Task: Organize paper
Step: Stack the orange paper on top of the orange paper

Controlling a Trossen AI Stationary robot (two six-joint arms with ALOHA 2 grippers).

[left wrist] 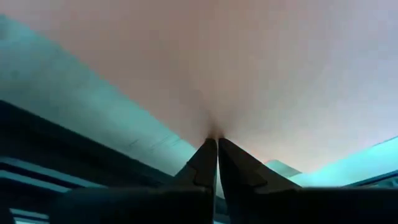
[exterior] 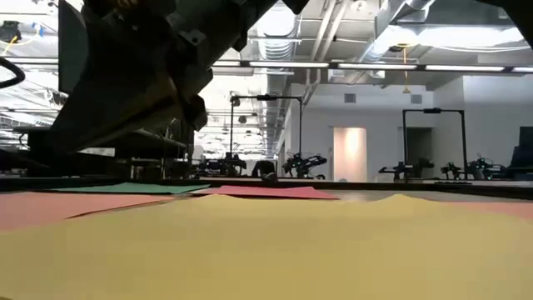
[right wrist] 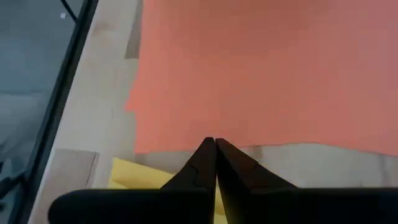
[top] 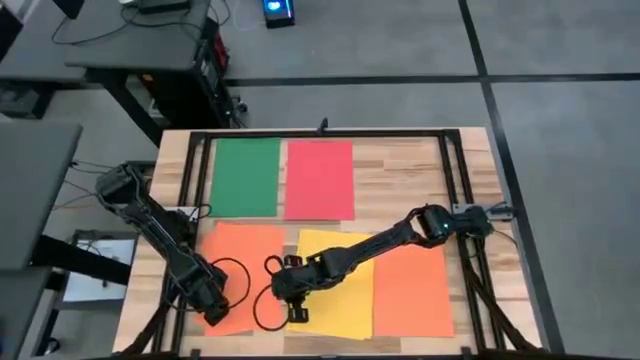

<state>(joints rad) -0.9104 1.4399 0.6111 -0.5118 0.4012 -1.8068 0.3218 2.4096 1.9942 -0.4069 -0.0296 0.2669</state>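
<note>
Both sets of jaws closed: left gripper (top: pixel 215 316) on left orange sheet (top: pixel 243 262), right gripper (top: pixel 296 314) empty.

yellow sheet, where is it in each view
High view: yellow sheet near the front edge, between two orange sheets, under the right end effector.
Low view: it fills the foreground.
Left wrist view: not in it.
Right wrist view: a corner beside the closed fingers.
Shared landmark: the left orange sheet next to it.
</note>
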